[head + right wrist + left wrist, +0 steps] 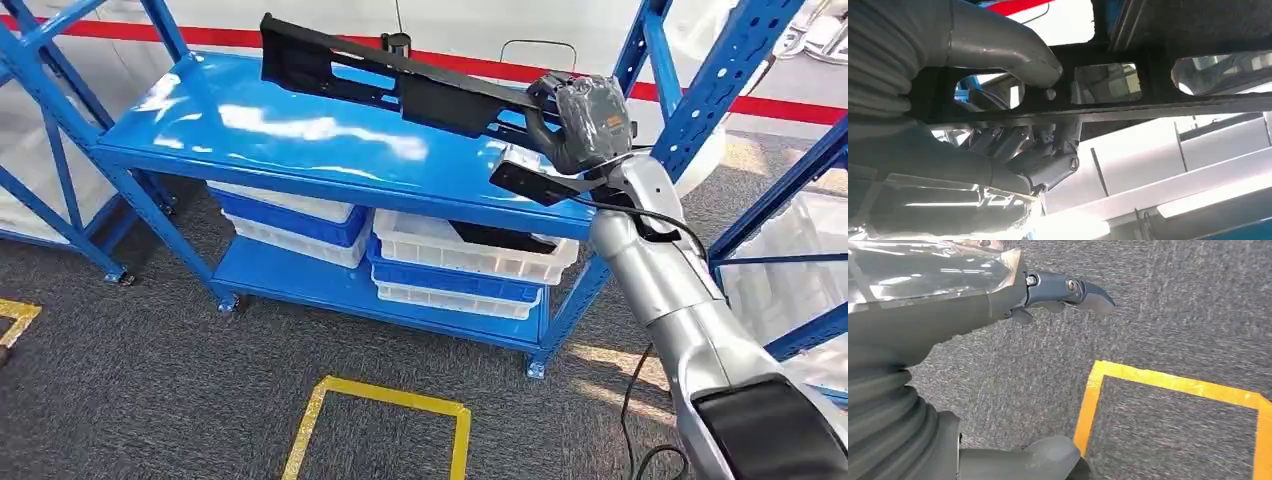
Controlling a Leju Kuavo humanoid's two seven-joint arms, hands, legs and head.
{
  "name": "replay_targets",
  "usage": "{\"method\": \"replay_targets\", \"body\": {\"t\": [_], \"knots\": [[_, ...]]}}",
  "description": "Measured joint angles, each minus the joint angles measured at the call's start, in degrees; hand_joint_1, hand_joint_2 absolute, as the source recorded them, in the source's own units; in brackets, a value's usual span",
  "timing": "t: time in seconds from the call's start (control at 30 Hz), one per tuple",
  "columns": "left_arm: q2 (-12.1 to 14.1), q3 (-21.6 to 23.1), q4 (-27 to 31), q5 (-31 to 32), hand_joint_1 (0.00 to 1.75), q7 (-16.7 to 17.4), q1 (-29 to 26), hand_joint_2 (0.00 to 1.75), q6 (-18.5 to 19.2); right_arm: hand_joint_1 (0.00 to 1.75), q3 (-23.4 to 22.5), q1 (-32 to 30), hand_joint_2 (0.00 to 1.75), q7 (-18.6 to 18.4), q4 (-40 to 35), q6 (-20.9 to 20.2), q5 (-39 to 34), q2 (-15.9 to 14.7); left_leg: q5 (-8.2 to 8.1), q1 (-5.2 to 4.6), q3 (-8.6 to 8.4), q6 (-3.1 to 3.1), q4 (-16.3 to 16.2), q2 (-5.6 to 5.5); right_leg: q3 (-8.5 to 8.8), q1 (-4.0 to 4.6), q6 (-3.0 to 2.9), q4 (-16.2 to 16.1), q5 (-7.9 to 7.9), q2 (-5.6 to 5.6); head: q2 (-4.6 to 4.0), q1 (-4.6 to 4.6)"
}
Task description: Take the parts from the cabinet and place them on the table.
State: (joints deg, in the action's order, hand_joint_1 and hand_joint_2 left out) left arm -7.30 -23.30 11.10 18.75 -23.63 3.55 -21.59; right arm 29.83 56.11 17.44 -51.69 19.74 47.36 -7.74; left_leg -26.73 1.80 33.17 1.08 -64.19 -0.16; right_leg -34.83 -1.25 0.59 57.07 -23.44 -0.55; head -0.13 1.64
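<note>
One end of the long black part [400,85] is gripped by the right hand [585,120] (left hand [998,295] idle, holding nothing), so lift level clear of the blue shelf [250,140]

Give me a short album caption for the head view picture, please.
Right robot hand grips one end of a long black part above the blue shelf.

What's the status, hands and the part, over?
Right hand grips the black part, lifted over the blue shelf. Left hand open, hanging above the floor. Shelf post close beside the right hand.
</note>
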Motion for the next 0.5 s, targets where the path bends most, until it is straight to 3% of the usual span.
{"method": "replay_targets", "body": {"t": [0.03, 0.07, 0.1, 0.13, 0.17, 0.2, 0.23, 0.27, 0.3, 0.33, 0.37, 0.4, 0.43, 0.47, 0.5], "knots": [[-0.04, 0.02, 0.00, 0.00, 0.00, -0.04, 0.13, 1.75, 0.09, 1.75, -0.06, 0.13, 1.75, 0.00, 0.00, 0.02, 0.00, -0.02, -1.58, -0.22, -3.16, -0.05, 4.46, -0.09, -0.41, 0.24, 0.32, 0.05, 0.21, 0.00, 0.00, 0.02], [-0.04, 0.00, 0.00, 0.00, 0.00, -0.15, 0.31, 1.75, 0.22, 1.75, -0.26, 0.36, 1.75, 0.06, 0.02, 0.02, 0.00, -0.13, -2.08, -0.49, -3.87, -0.50, 6.41, -0.31, -0.62, 0.29, 0.93, 0.12, 0.76, -0.23, 0.00, -0.15], [-0.07, 0.00, -0.02, 0.00, 0.00, -0.20, 0.29, 1.75, 0.26, 1.75, -0.31, 0.62, 1.75, 0.15, 0.04, 0.04, -0.04, -0.13, -2.02, -0.73, -3.32, -0.61, 6.48, -0.31, -0.91, 0.31, 1.37, 0.09, 1.41, -0.36, 0.00, -0.07], [-0.05, 0.02, 0.00, 0.00, 0.00, -0.24, 0.30, 1.75, 0.26, 1.75, -0.35, 0.63, 1.75, 0.20, 0.07, 0.04, -0.07, -0.15, -1.71, -1.08, -2.96, -1.10, 6.30, -0.33, -1.14, 0.26, 1.90, -0.04, 1.82, -0.39, 0.00, 0.00], [-0.07, 0.00, -0.02, 0.00, 0.00, -0.22, 0.26, 1.75, 0.26, 1.75, -0.37, 0.49, 1.75, 0.26, 0.15, 0.04, -0.04, -0.17, -1.13, -1.26, -2.68, -1.95, 6.59, -0.29, -1.33, 0.27, 2.55, -0.13, 2.29, -0.39, 0.00, -0.09], [-0.30, 0.00, -0.04, -0.06, 0.00, -0.22, 0.17, 1.75, 0.26, 1.75, -0.44, 0.31, 1.75, 0.28, 0.35, 0.02, -0.06, -0.48, -0.19, -0.94, -2.23, -3.06, 7.15, 0.14, -2.27, 0.01, 2.57, 0.58, 1.50, -0.33, 0.00, 0.06], [-0.26, -0.02, -0.02, -0.09, 0.00, -0.20, 0.18, 1.75, 0.26, 1.75, -0.44, 0.34, 1.75, 0.48, 0.42, 0.00, -0.04, -0.50, 0.57, -1.20, -1.38, -3.92, 7.15, 0.02, -3.66, 0.24, 1.82, 2.72, -1.30, -0.14, 0.00, -0.07], [-0.15, -0.04, -0.02, -0.20, 0.00, -0.20, 0.18, 1.75, 0.24, 1.75, -0.48, 0.39, 1.75, 1.14, 0.44, -0.24, -0.31, -0.50, 1.30, -1.34, -0.43, -4.48, 7.13, 0.08, -5.01, 0.18, 1.00, 7.11, -4.69, -0.07, 0.00, -0.29], [-0.15, -0.07, -0.02, -0.20, 0.00, -0.17, 0.19, 1.75, 0.24, 1.75, -0.46, 0.32, 1.75, 1.88, 0.46, -0.59, -0.68, -0.50, 2.02, -1.47, 0.54, -4.58, 7.14, 0.06, -6.24, 0.17, 0.64, 11.88, -7.49, 0.01, 0.00, -0.33], [-0.15, -0.07, -0.02, -0.24, 0.00, -0.17, 0.19, 1.75, 0.24, 1.75, -0.46, 0.27, 1.75, 2.45, 0.46, -0.88, -1.05, -0.50, 2.66, -1.61, 1.43, -4.69, 7.10, 0.05, -7.14, 0.17, 0.63, 15.80, -9.14, 0.07, 0.00, -0.35], [-0.22, -0.07, -0.02, -0.24, 0.00, -0.18, 0.18, 1.75, 0.24, 1.75, -0.46, 0.13, 1.75, 2.91, 0.46, -1.01, -1.25, -0.48, 3.42, -1.70, 2.37, -4.68, 7.09, 0.05, -7.19, 0.24, 1.03, 18.44, -9.39, 0.16, 0.00, -0.35], [-0.26, -0.07, -0.04, -0.24, 0.00, -0.17, 0.17, 1.75, 0.24, 1.75, -0.46, 0.03, 1.75, 3.15, 0.46, -1.05, -1.27, -0.46, 4.11, -1.80, 3.28, -4.65, 7.06, 0.04, -6.18, 0.30, 1.57, 18.64, -8.41, 0.20, 0.00, -0.28], [-0.35, -0.07, -0.02, -0.24, 0.00, -0.20, 0.17, 1.75, 0.24, 1.75, -0.46, -0.03, 1.75, 3.28, 0.46, -1.09, -1.27, -0.46, 4.84, -1.85, 4.25, -4.55, 6.96, 0.04, -4.13, 0.36, 2.19, 16.76, -6.65, 0.23, 0.00, -0.35], [-0.37, -0.07, -0.02, -0.24, 0.00, -0.20, 0.18, 1.75, 0.26, 1.75, -0.46, -0.04, 1.75, 3.59, 0.44, -1.38, -1.44, -0.42, 5.55, -1.88, 5.18, -4.41, 6.92, 0.03, -1.10, 0.46, 2.56, 13.09, -5.11, 0.24, 0.00, -0.31], [-0.37, -0.07, -0.02, -0.24, 0.00, -0.24, 0.18, 1.75, 0.28, 1.75, -0.46, -0.04, 1.75, 4.33, 0.09, -2.04, -1.99, -0.42, 6.28, -1.88, 5.93, -4.23, 6.85, 0.01, 2.63, 0.56, 2.33, 8.19, -4.83, 0.24, 0.00, -0.35]]}}
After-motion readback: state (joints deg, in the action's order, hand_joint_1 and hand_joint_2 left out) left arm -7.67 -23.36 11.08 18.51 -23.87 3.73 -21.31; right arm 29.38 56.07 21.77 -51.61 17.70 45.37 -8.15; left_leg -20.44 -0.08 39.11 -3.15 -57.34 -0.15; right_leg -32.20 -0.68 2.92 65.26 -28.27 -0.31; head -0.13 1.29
